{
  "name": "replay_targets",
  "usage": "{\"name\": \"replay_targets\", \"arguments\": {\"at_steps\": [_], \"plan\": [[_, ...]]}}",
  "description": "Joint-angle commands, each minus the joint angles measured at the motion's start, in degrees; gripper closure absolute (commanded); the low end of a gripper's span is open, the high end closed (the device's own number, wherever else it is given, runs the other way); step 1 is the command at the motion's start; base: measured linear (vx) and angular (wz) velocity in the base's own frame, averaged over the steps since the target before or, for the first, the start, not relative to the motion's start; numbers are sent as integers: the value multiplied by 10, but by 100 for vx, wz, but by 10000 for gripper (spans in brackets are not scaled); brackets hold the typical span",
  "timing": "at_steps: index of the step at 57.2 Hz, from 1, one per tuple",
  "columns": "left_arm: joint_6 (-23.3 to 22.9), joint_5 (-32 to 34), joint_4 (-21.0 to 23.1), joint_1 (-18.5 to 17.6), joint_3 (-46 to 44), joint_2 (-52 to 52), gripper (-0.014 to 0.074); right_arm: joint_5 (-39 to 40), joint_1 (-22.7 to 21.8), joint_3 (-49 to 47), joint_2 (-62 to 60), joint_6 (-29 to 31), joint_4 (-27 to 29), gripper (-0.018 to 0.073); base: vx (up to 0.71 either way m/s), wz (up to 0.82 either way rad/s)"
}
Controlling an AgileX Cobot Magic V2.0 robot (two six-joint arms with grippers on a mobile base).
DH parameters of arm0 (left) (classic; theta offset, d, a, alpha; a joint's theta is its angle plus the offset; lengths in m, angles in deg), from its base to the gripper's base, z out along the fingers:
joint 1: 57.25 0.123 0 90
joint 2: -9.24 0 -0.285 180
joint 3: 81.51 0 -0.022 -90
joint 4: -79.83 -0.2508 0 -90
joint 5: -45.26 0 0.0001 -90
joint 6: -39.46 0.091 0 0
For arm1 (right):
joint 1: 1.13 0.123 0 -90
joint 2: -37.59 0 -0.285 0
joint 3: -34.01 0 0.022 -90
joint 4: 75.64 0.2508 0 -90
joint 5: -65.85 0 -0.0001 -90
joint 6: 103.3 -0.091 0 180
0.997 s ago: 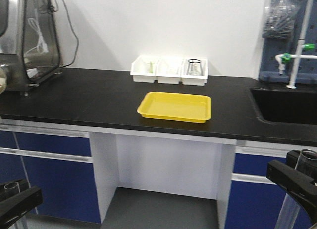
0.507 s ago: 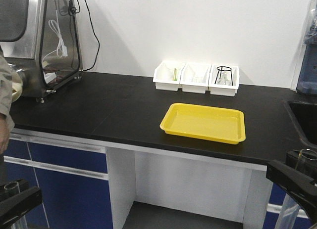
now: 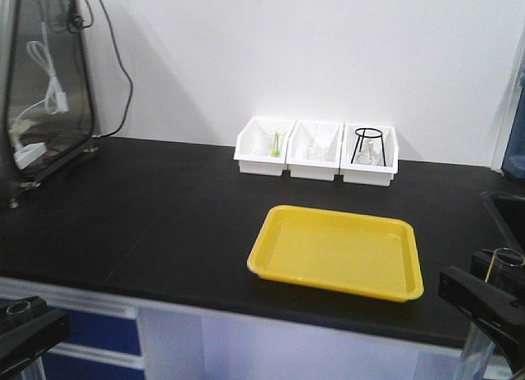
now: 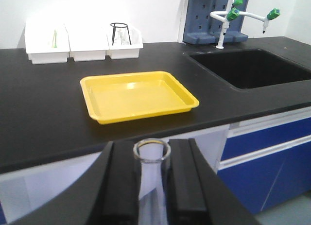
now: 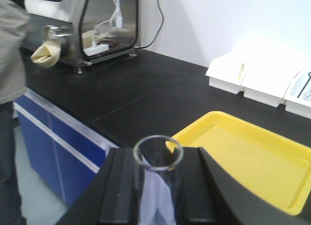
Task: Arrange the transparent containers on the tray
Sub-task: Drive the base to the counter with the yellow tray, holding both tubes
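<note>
Left gripper [image 4: 152, 196] clamped on upright test tube [image 4: 152, 160]; right gripper [image 5: 158, 200] likewise, seemingly, on second tube [image 5: 158, 167]. Yellow tray [image 3: 344, 253] near bench [image 3: 148, 224] front edge.

Tray [image 3: 336, 253]: bright yellow plastic, smooth, gloss catching the light.
Left test tube [image 4: 152, 186]: clear glass, shiny at the rim.
Right test tube [image 5: 156, 196]: clear glass too, slick and glossy.
Tabletop [image 3: 148, 224]: black, smooth, with a dull sheen.
Bins [image 3: 314, 171]: white plastic, smooth.
Jaws: black, matt, plastic by the look.
</note>
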Motion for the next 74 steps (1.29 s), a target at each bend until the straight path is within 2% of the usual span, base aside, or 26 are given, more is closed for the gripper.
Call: {"name": "replay_targets", "arguments": {"at_steps": [1,46,74], "plan": [[-5,-13,-43,-3,-15,2,594,48,0,-17,-4,1,-5,571,42,-16],[-5,-13,-43,-3,-15,2,594,48,0,-17,-4,1,-5,571,41,-23],[-5,-15,-43,-3,-15,2,594,48,0,-17,-4,1,-5,571,26,-12]]}}
